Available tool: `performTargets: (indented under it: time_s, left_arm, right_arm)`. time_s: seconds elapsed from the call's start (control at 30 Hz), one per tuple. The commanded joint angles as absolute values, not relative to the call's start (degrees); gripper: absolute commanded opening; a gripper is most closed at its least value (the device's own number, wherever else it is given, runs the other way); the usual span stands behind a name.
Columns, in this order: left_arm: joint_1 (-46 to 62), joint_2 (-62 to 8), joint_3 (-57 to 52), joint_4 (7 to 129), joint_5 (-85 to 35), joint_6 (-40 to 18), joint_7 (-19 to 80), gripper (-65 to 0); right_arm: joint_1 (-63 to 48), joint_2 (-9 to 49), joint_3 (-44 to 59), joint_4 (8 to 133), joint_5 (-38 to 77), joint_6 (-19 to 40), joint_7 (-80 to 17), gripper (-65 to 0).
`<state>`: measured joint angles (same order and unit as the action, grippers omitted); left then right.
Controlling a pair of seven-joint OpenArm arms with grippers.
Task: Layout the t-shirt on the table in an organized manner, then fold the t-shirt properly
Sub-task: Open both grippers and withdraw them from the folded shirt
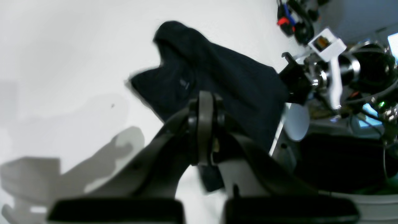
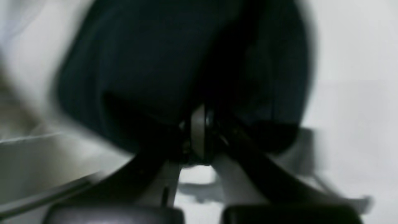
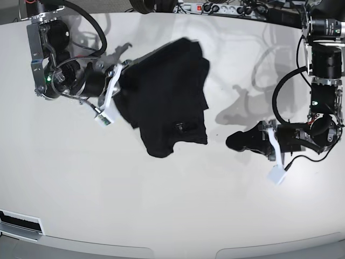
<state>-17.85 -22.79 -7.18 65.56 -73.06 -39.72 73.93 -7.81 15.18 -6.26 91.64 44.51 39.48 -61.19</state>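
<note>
The table (image 3: 161, 216) fills nearly the whole base view, glossy white, with its rounded near edge along the bottom of the frame. Wide bare surface lies below and to the lower left of the cloth; a bare band also separates the cloth from my left arm.

The t-shirt (image 3: 164, 100) sits upper centre in the base view, crumpled, not spread flat, its left side drawn up toward my right gripper (image 3: 119, 73). Only the base view shows the shirt's full outline and both arms at once.

Right wrist view: heavily blurred. Black fabric (image 2: 174, 62) bulges just past my fingertips (image 2: 199, 137), which are pressed together on the cloth. The base view agrees, with the shirt's edge gathered at that gripper.

Left wrist view: my left gripper (image 1: 205, 124) has its jaws pressed together with nothing between them. Beyond it the shirt (image 1: 217, 81) lies as a dark mound, the other arm at its far side, upper right of the frame. In the base view this gripper (image 3: 237, 141) sits right of centre, well apart from the shirt.

A power strip (image 3: 226, 8) runs along the table's far edge, at the top of the frame.
</note>
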Motion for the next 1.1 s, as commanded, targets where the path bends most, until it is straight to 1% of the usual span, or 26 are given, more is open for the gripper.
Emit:
performTargets:
  time_s: [0.0, 0.07, 0.13, 0.23, 0.33, 0.4, 0.47, 0.6, 0.73, 0.83, 0.97, 1.07]
  left_arm:
    - [-18.52, -24.14, -7.53, 66.54, -74.56, -40.00, 73.36, -65.0]
    - [-17.45, -25.36, -7.53, 66.54, -75.26, -40.00, 73.41, -65.0]
    - [-16.47, -26.87, -7.53, 66.54, -76.36, -40.00, 73.38, -65.0]
    - [-15.88, -28.64, -7.53, 66.54, -77.87, -40.00, 73.47, -65.0]
    - [-15.88, -29.74, -7.53, 66.54, -80.84, -40.00, 74.22, -65.0]
    - [-15.86, -30.39, -7.55, 66.57, -84.27, -40.00, 75.94, -65.0]
    - [-15.75, -30.81, -7.55, 66.57, -85.00, -40.00, 79.37, -65.0]
    - [-13.10, -30.57, -7.57, 69.36, -85.00, -40.00, 79.79, -65.0]
    - [-6.74, -30.52, -7.62, 77.69, -85.00, -40.00, 79.83, -65.0]
    - [-0.27, -30.70, -7.92, 86.43, -85.00, -40.00, 79.79, -65.0]
    - [8.43, -30.65, -10.28, 97.36, -85.00, -40.00, 79.77, -65.0]
    - [14.74, -30.65, -14.37, 104.42, -85.00, -40.00, 79.79, -65.0]
  right_arm:
    - [-7.35, 15.57, -6.00, 92.64, 47.99, 40.00, -62.92, -65.0]
    - [-8.56, 15.57, -6.00, 93.38, 52.36, 40.00, -66.61, -65.0]
    - [-10.79, 15.57, -6.00, 94.98, 54.17, 40.00, -67.13, -65.0]
    - [-13.21, 15.57, -5.96, 97.58, 53.74, 40.00, -67.11, -65.0]
    - [-13.32, 15.57, -4.51, 100.62, 53.71, 40.00, -66.83, -65.0]
    - [-13.34, 15.57, -2.26, 104.12, 54.76, 40.00, -66.70, -65.0]
    - [-13.54, 15.57, 0.89, 108.33, 57.43, 40.00, -66.78, -65.0]
    - [-15.35, 15.55, 7.49, 114.04, 66.17, 40.00, -67.68, -65.0]
    - [-18.28, 15.35, 12.75, 114.50, 73.93, 40.00, -73.80, -65.0]
    - [-21.41, 15.22, 16.67, 114.50, 84.03, 40.00, -80.00, -65.0]
    - [-25.96, 15.22, 21.85, 114.61, 85.00, 40.00, -80.00, -65.0]
    - [-29.87, 15.22, 26.33, 115.24, 85.00, 40.00, -80.00, -65.0]
